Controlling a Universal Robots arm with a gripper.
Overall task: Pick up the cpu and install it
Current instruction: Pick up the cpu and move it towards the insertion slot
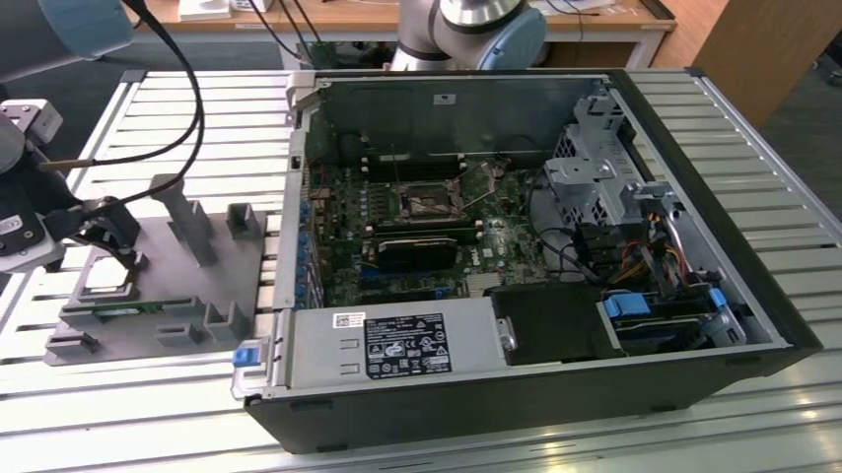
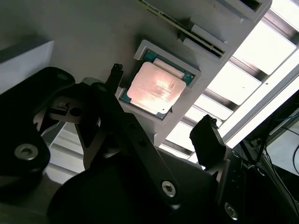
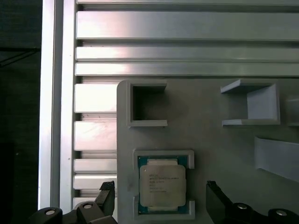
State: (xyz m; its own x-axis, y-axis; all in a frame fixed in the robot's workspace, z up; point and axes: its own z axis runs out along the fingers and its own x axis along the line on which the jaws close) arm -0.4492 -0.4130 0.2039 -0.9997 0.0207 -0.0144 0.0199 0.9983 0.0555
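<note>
The open gripper (image 3: 160,196) straddles the cpu (image 3: 162,184), which sits squarely in a pocket of the tray (image 1: 165,281) at the exterior view's left.

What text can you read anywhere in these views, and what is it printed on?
On the cpu lid: several printed lines, too small to read.
On the power supply label: print and symbols, too blurred to read.
On the white sticker beside it: unreadable.
Nothing can be quoted.
</note>
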